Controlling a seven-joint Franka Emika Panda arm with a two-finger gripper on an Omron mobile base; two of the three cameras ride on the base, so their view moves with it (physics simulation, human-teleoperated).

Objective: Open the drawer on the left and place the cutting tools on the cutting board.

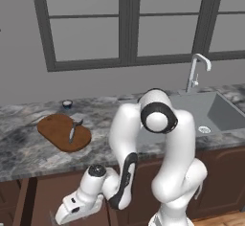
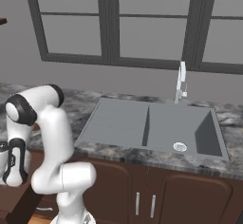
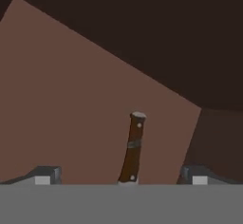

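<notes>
With one tool already on the cutting board, we hang our wide-open, empty gripper over the drawer, whose knife lies between the fingertips, so we judge lowering and closing comes next.

One grey utensil lies on the cutting board; a brown-handled knife in the drawer.

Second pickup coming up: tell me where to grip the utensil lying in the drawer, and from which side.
Grip the brown handle midway. It lies flat on the drawer floor, between the open tool's fingertips, so come straight down from above, fingers closing across its narrow width.
</notes>
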